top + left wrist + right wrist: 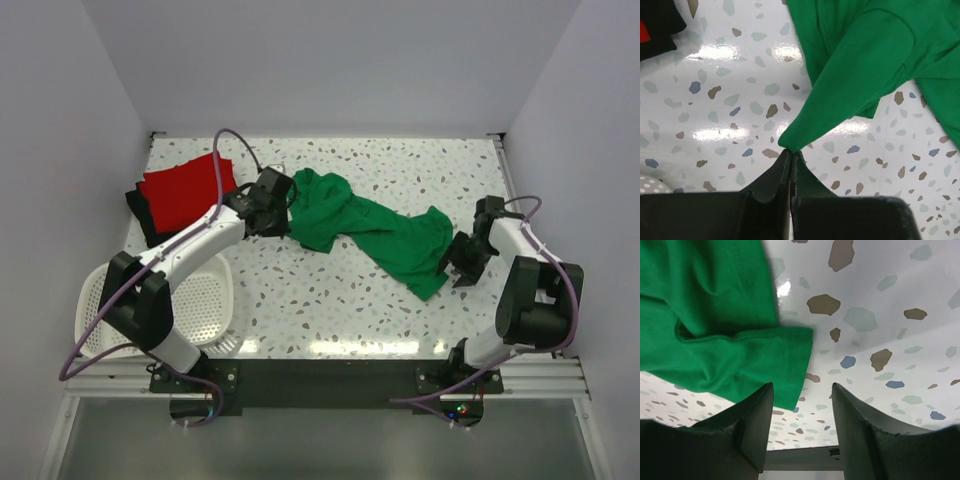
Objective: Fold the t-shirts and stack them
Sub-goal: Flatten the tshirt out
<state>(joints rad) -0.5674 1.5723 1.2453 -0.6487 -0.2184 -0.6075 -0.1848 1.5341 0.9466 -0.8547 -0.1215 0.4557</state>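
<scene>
Green t-shirt [380, 235], crumpled mid-table: left gripper [791, 154] clenched on its 9 o'clock end, right gripper [801, 390] parted at its 4 o'clock hem, likely for spreading; red t-shirt [185, 190] at 10 o'clock.

Left gripper [791, 159] jaws pinch a fold of the green t-shirt [860, 75].

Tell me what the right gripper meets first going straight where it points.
Likely the hem of the green t-shirt, just ahead of the open right gripper; beyond that, bare table. Depth unclear.
</scene>
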